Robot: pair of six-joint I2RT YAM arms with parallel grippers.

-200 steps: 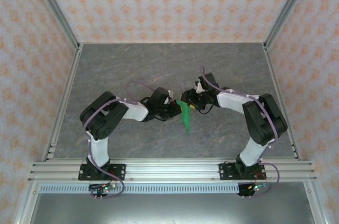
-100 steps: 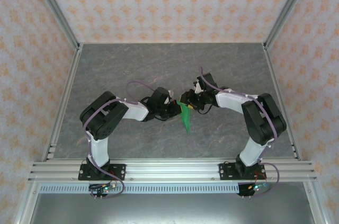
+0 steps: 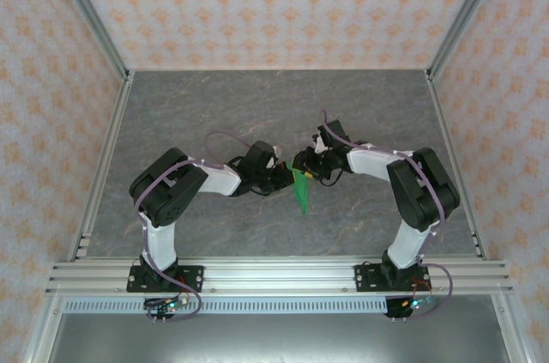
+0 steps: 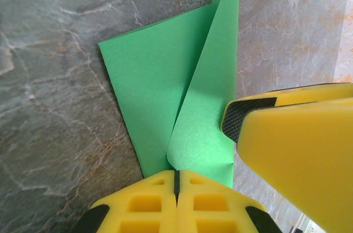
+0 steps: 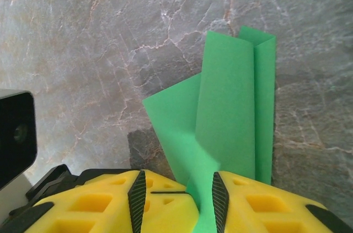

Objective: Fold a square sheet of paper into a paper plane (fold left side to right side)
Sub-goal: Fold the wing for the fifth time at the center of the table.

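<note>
The square sheet of paper (image 3: 301, 193) is a bright green, many-layered folded shape on the grey table, pointing toward the near edge. In the left wrist view the sheet (image 4: 160, 79) has one flap lifted. My left gripper (image 4: 176, 180) is shut on the sheet's left edge, and it sits just left of the paper (image 3: 286, 178) in the top view. My right gripper (image 5: 177, 194) faces it from the right (image 3: 302, 167). Its jaws stand apart, with a strip of the paper (image 5: 231, 106) and the left fingertips (image 5: 165, 194) between the pads. One right finger (image 4: 292, 150) touches the raised flap.
Both arms meet at the middle of the grey marble table (image 3: 214, 105). Patterned walls close in the left, right and back. A metal rail (image 3: 274, 273) runs along the near edge behind the arm bases.
The right gripper's jaws have narrowed around the paper, and the right arm has edged slightly left. The green shape looks slimmer from above. The left gripper stays shut.
</note>
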